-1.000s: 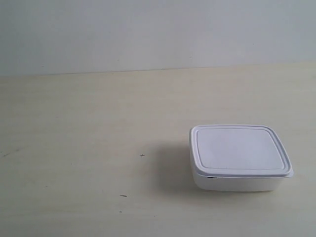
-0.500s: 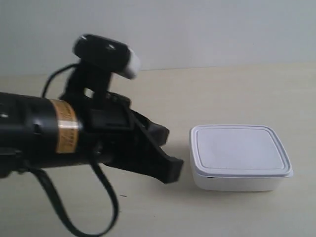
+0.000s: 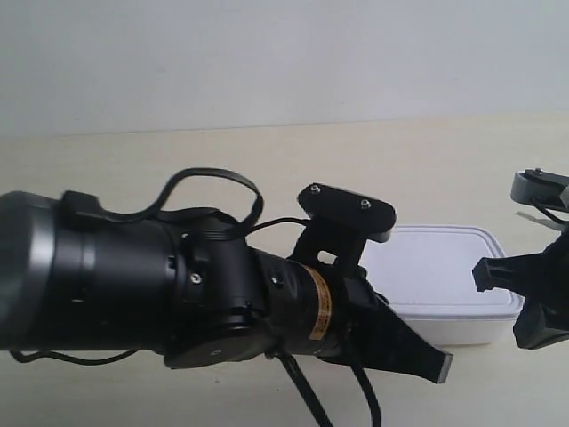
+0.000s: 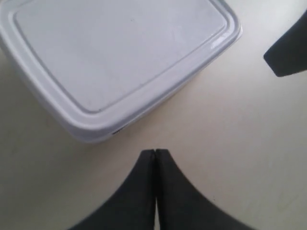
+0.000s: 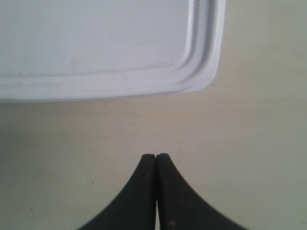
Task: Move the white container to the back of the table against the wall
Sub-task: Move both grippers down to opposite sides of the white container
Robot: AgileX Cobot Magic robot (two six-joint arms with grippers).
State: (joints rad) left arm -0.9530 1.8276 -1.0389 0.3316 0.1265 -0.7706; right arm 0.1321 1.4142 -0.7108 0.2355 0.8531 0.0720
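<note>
At the exterior view's left you have a thick black arm filling the foreground, a black cable looping over it and a small camera bracket standing up near its wrist. Its dark tip sits low over the worktop, just in front of the near edge of the white container; you cannot tell from here whether they touch. The container rests flat on the worktop towards the right of that view, lid on, with a broad strip of bare worktop between it and the wall behind. At the far right edge, the arm at the exterior view's right pokes in just beside the container's right end, only partly in view. In your left wrist view, the left gripper has its jaws pressed together with nothing between them, hanging just short of a rounded corner of the white container, and a dark piece of the other arm shows beyond the container's far corner. In your right wrist view, the right gripper also has its jaws closed flat on each other and empty, a little way off the long rim of the white container, near one corner.
</note>
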